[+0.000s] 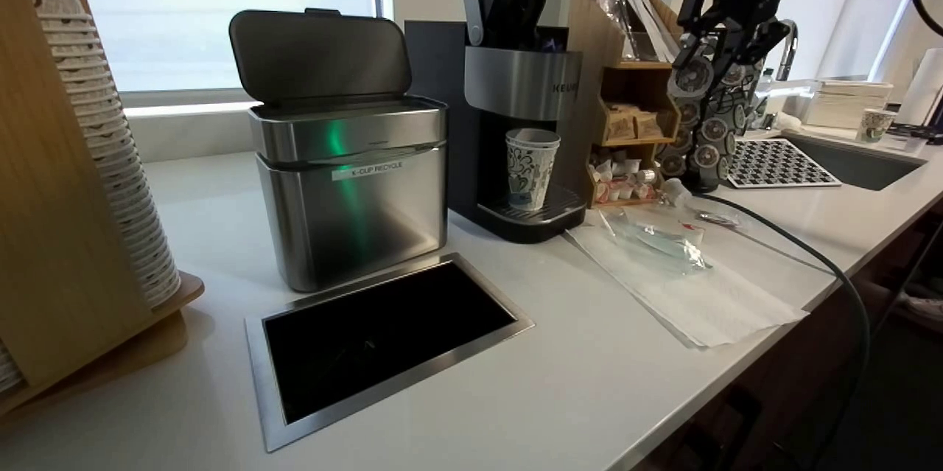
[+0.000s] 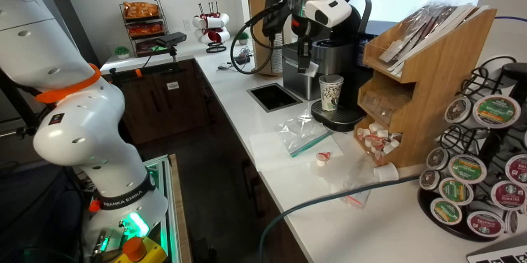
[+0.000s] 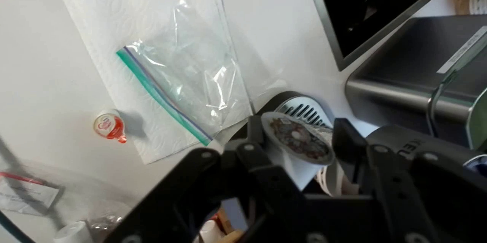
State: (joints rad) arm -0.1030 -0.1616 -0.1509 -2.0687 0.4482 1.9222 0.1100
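My gripper (image 3: pixel 300 132) hangs in the air over the counter, shut on a white coffee pod (image 3: pixel 296 138). The pod tilts between the fingers, its dark printed lid facing the camera; part of its body is hidden behind the left finger. In an exterior view the gripper (image 2: pixel 306 63) is in front of the coffee machine (image 2: pixel 335 59), with something white at its fingertips. The machine's top, with its grey handle, stands raised in an exterior view. On the drip tray a patterned paper cup (image 1: pixel 532 169) stands upright. Beside the machine is a steel K-cup recycle bin (image 1: pixel 353 198), lid up.
A metal-framed opening (image 1: pixel 405 378) is set in the counter before the bin. A zip bag (image 2: pixel 304 135) lies on paper towels, near a small creamer (image 2: pixel 322 158). A wooden organizer (image 2: pixel 436 90), pod carousel (image 2: pixel 469 168) and cable (image 2: pixel 329 198) are also there.
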